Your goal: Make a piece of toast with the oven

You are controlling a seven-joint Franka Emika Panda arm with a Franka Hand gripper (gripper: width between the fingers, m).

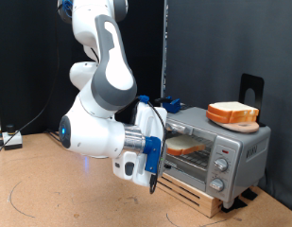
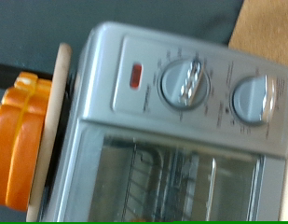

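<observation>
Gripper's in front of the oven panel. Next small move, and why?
Probably ease the gripper in toward the upper knob. It hovers in front of the oven by the control panel, holding nothing I can see, the wrist view looks straight at the knobs, a slice shows behind the glass door.

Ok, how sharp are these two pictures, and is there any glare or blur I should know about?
Exterior view: evenly lit and fairly sharp; a dark backdrop, and the claw hangs before the oven, whose glass door shows a piece of toast inside. Wrist view: soft and blurred throughout, the knobs smeared, a pale sheen on the glass door, an orange-edged slice fuzzy at the oven's edge.
</observation>
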